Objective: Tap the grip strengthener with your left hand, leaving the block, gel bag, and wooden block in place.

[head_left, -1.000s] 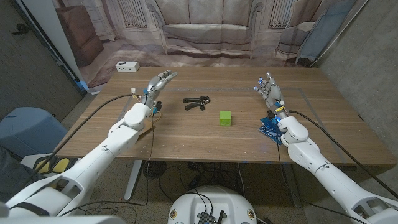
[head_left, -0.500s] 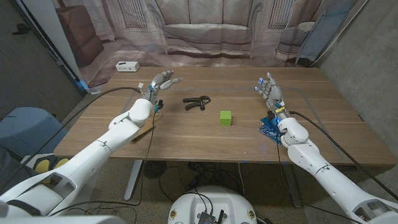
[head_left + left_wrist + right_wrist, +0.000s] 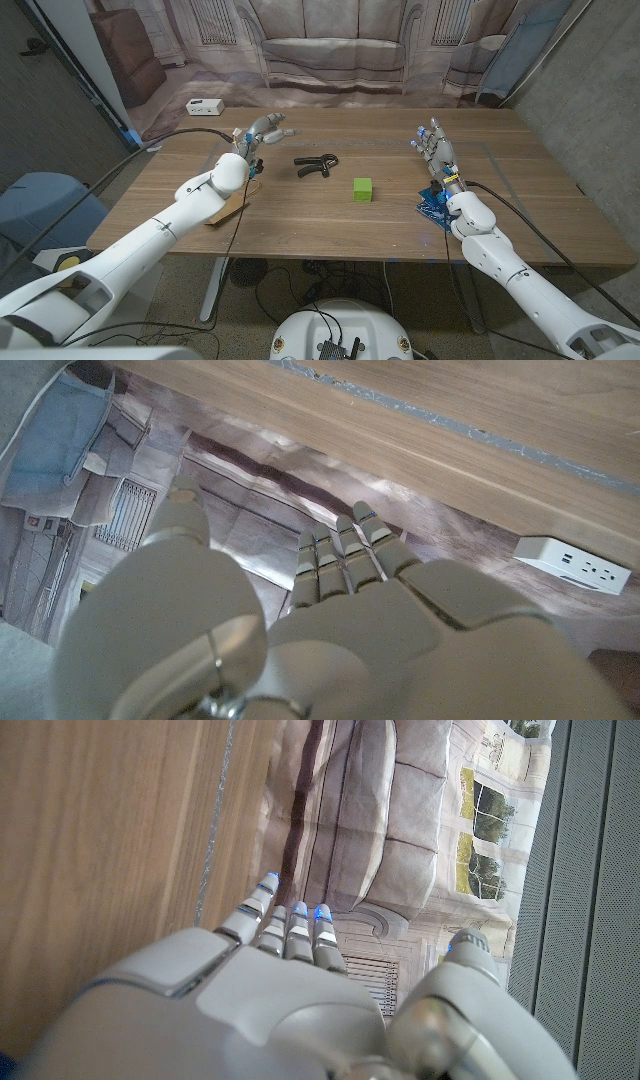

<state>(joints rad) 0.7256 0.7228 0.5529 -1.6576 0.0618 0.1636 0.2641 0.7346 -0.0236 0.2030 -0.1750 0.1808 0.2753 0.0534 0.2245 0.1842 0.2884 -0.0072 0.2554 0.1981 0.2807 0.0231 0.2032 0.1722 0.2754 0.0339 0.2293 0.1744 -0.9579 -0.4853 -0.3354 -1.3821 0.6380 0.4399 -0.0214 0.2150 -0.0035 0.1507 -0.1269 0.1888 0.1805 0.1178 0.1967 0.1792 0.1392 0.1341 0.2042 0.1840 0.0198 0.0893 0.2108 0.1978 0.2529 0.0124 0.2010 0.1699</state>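
- A wooden table [image 3: 330, 215] stands before a printed backdrop of a sofa and panelled walls; a grey wall closes the robot's right side.
- Nearest the robot on its right, the gel bag [image 3: 433, 207], blue and crinkled, lies close to the table's front edge, partly under the right wrist.
- On the robot's left, the wooden block [image 3: 228, 210] sits under the left forearm, only its pale edge showing.
- The right hand [image 3: 437, 152] stands over the table beyond the gel bag, fingers extended and slightly apart, holding nothing; the right wrist view shows the same straight fingers [image 3: 290, 925] with blue tips.
- The green block [image 3: 362, 189] rests near the table's middle, between the two arms and apart from both.
- The grip strengthener [image 3: 316, 165], black with spread handles, lies just beyond the block, toward the robot's left.
- The left hand [image 3: 262, 130] is raised a little farther back and to the left of the grip strengthener, not touching it, fingers spread and empty; the left wrist view shows its fingers [image 3: 340, 555] straight.
- A white power strip [image 3: 203, 106] lies at the far left corner.
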